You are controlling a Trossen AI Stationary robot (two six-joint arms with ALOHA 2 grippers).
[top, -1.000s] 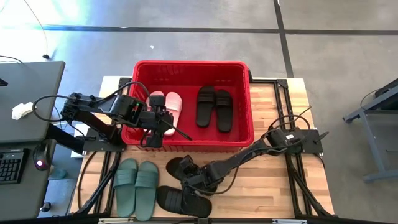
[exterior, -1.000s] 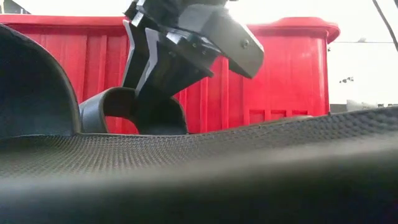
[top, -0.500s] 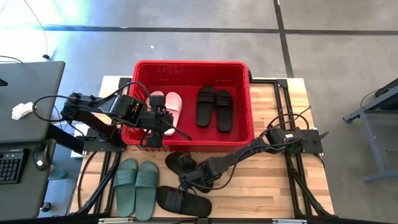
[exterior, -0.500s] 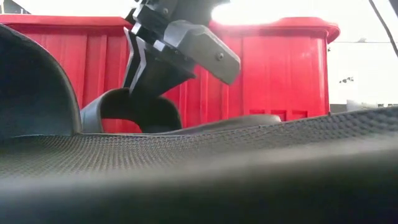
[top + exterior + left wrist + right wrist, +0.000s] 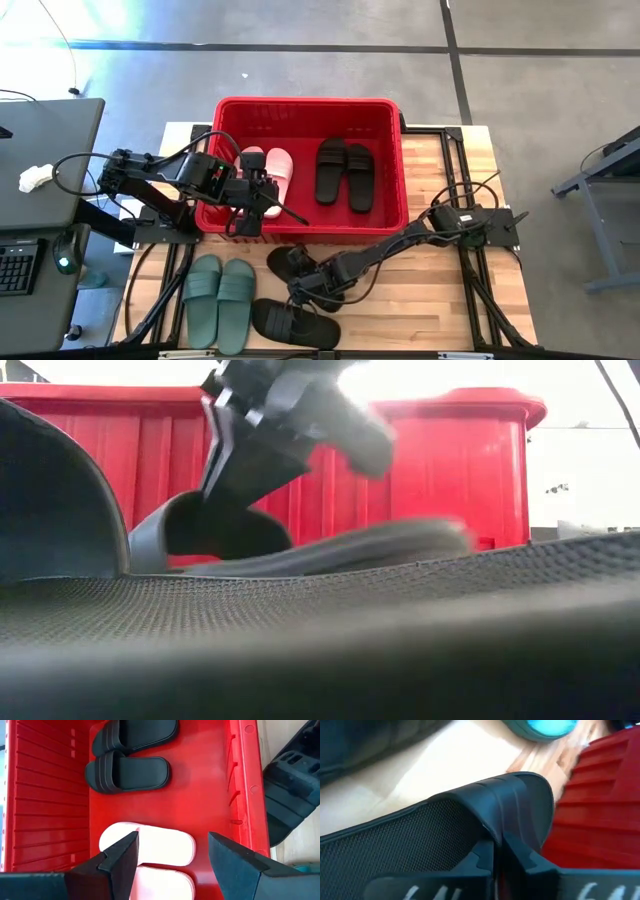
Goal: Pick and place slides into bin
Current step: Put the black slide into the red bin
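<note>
The red bin (image 5: 310,102) holds a pale pink pair (image 5: 150,845) and a black pair (image 5: 130,770) of slides. My left gripper (image 5: 172,855) hangs open over the pink pair, touching nothing. In front of the bin, my right gripper (image 5: 303,285) is shut on a black slide (image 5: 285,262). A second black slide (image 5: 292,322) lies sole-down by the table's near edge. A sage green pair (image 5: 220,298) lies flat at the near left. My right gripper pinches the black slide's wide strap (image 5: 515,795) between its two fingers, at the strap's arched edge. The fingers (image 5: 225,470) come down from above, slanting in from the table's right. The sole's free end (image 5: 390,545) tilts upward; the nearer slide hides what is under it.
The bin's near wall (image 5: 440,470) stands right behind the held slide. The second black slide (image 5: 300,630) fills the low view's foreground. Bare wooden tabletop (image 5: 430,290) lies to the right of my right arm. A desk with a keyboard (image 5: 18,265) stands beyond the table's left.
My right gripper has shut on the black slide's strap and tipped a little. The slide's free end has risen off the table, while its strap end has stayed close to where it was. My left gripper has kept still.
</note>
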